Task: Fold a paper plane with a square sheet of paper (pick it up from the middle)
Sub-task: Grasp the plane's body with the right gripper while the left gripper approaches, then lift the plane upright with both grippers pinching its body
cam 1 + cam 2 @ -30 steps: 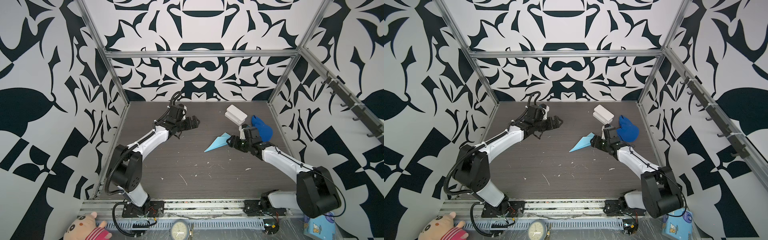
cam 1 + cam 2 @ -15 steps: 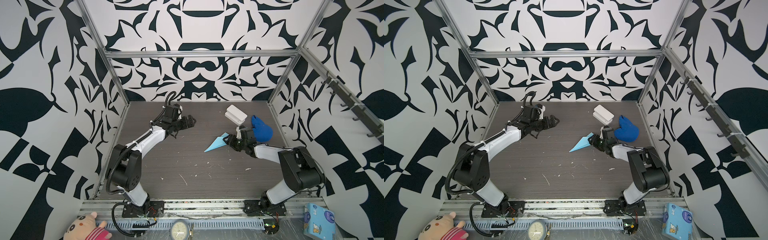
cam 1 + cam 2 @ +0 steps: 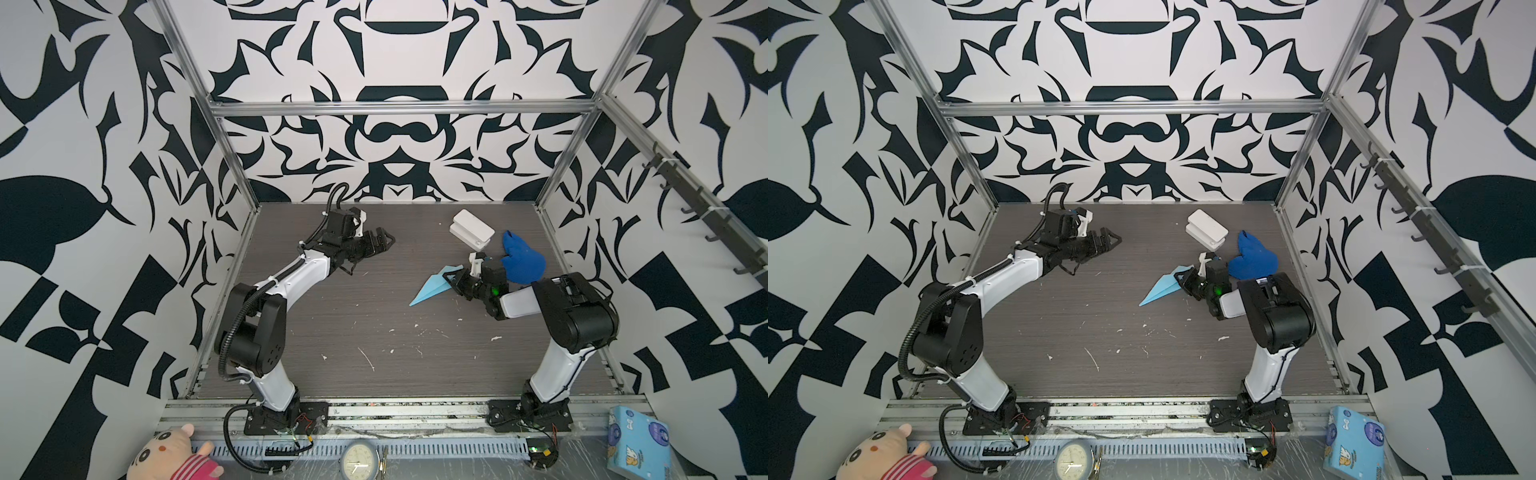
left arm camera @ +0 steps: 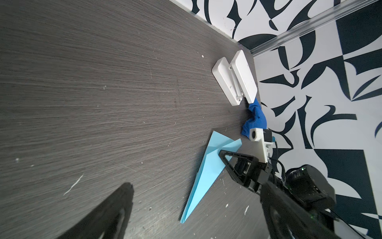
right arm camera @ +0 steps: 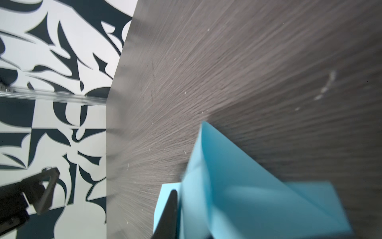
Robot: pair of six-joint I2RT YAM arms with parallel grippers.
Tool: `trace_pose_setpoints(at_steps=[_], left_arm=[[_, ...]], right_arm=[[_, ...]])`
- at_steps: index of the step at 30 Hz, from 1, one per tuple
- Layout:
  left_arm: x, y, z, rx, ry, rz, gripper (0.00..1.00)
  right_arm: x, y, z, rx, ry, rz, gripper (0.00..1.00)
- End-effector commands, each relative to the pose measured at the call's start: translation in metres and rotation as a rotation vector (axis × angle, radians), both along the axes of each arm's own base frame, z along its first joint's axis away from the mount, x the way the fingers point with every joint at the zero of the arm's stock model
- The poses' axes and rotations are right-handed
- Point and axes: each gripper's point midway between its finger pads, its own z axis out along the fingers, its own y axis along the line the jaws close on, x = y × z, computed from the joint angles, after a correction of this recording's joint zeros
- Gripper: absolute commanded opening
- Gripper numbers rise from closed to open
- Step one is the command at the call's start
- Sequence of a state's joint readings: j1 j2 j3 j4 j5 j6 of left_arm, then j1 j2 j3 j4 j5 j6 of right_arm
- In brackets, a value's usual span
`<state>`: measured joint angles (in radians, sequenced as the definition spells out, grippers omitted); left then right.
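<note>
1. Pinches wide tail of paper plane [image 3: 430,288] on table [image 3: 353,316] with right pincer [image 3: 454,279]
2. Holds left pincer [image 3: 380,243] spread, well apart
3. Risks crumpling or dropping it on lifting: thin paper, shallow grip

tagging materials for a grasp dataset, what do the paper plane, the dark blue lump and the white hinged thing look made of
The paper plane: thin matte light-blue paper; sharp creases, flat layers.
The blue lump: probably soft cloth, matte royal blue; rumpled, no hard edges.
The white case: likely rigid plastic, smooth; rounded corners, two slabs joined by a hinge.
</note>
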<state>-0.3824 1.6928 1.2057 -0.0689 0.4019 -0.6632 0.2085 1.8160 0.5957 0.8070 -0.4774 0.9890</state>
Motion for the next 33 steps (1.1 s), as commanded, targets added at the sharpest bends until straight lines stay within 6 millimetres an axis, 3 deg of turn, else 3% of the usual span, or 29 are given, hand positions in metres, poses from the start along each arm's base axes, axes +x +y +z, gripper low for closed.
trace_pose_setpoints(at_steps=[1, 4, 10, 14, 18, 22, 26, 33], left_arm=[[-0.004, -0.001, 0.018, -0.069, -0.002, -0.018, 1.0], [-0.011, 0.0, 0.034, -0.117, -0.008, -0.037, 1.0], [-0.027, -0.005, 0.077, -0.237, -0.031, -0.075, 1.0], [-0.033, -0.018, 0.1, -0.347, -0.02, -0.125, 0.99], [-0.044, -0.039, 0.124, -0.414, -0.044, -0.204, 0.99], [-0.056, -0.063, 0.149, -0.44, -0.098, -0.286, 0.99], [-0.053, -0.067, 0.159, -0.454, -0.127, -0.302, 0.91], [-0.042, -0.077, 0.16, -0.465, -0.12, -0.337, 0.73]], right_arm=[[0.015, 0.01, 0.058, 0.1, -0.187, 0.034, 0.04], [0.017, 0.021, 0.094, 0.151, -0.268, 0.099, 0.02], [0.007, 0.045, 0.186, 0.262, -0.456, 0.3, 0.01], [-0.006, 0.057, 0.251, 0.38, -0.583, 0.421, 0.01], [-0.019, 0.067, 0.298, 0.481, -0.671, 0.534, 0.01], [-0.024, 0.079, 0.316, 0.495, -0.692, 0.611, 0.01], [-0.024, 0.086, 0.317, 0.499, -0.689, 0.629, 0.01], [-0.028, 0.096, 0.313, 0.505, -0.674, 0.657, 0.01]])
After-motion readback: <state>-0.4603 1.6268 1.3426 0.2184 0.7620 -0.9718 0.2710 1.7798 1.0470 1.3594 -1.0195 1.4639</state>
